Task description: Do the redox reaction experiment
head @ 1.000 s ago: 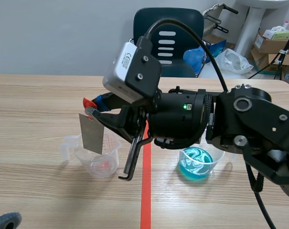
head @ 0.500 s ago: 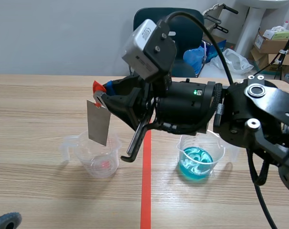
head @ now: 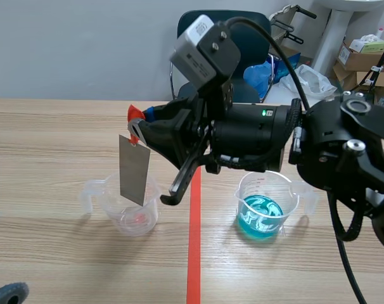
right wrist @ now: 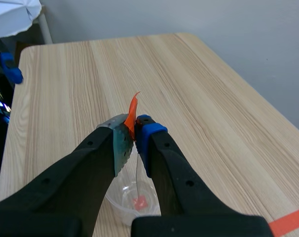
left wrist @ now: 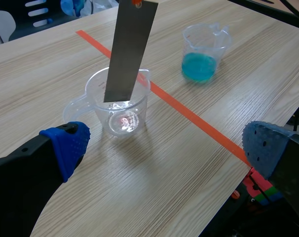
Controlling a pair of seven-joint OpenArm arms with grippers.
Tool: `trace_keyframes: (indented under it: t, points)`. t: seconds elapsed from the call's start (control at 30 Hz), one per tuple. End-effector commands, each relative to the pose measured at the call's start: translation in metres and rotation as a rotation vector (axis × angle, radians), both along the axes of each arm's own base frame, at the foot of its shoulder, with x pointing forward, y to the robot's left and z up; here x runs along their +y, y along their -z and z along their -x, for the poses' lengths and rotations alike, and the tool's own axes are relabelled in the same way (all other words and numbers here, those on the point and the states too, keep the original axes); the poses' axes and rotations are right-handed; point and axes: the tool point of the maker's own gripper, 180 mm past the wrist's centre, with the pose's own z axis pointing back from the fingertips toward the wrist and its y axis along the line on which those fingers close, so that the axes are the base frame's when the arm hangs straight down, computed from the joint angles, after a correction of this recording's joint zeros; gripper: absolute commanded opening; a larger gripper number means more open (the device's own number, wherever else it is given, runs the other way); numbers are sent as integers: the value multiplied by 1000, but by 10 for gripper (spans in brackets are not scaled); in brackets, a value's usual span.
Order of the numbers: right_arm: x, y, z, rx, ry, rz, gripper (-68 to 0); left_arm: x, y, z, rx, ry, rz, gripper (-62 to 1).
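The left fingers (left wrist: 65, 145) are wide open and hold nothing. They sit low over the pale wooden tabletop (head: 46, 139), at about 7 o'clock from the almost empty clear plastic cup with a handle (head: 130, 218).

Over that cup hangs the thin grey metal strip (head: 134, 170). Its long side runs nearly straight from 12 o'clock down to 6 o'clock, with a small lean. Its low end is at the mouth of the cup. I cannot tell if it dips below the rim.

At the top of the strip is a small orange-red tab (head: 135, 114). The right fingers (right wrist: 121, 140) are pinched tight on that tab, so the strip dangles under them. The right arm comes in from 3 o'clock and reaches past the middle.

The orange-red tape line (head: 193, 253) lies at 3 o'clock from the empty cup. Past it, further toward 3 o'clock, stands the clear plastic cup with bright blue liquid (head: 262, 212).

I think the strip goes into the blue liquid next. The blue cup lies at 3 o'clock from the strip, across the tape line. The strip already points down, ready to dip. The right arm has hold of it and is nearer that cup, so the job looks like its own.
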Motion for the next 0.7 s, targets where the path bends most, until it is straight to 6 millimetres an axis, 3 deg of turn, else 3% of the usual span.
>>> trace_keyframes:
  t: [0.0,0.67]
  points:
    - [-2,-27,-3,-45,2,-54,-665,-3,-6,0,-15,-4,29,14]
    - [-7,-74,4,-30,-4,-97,-665,-3,-6,0,-15,-4,29,14]
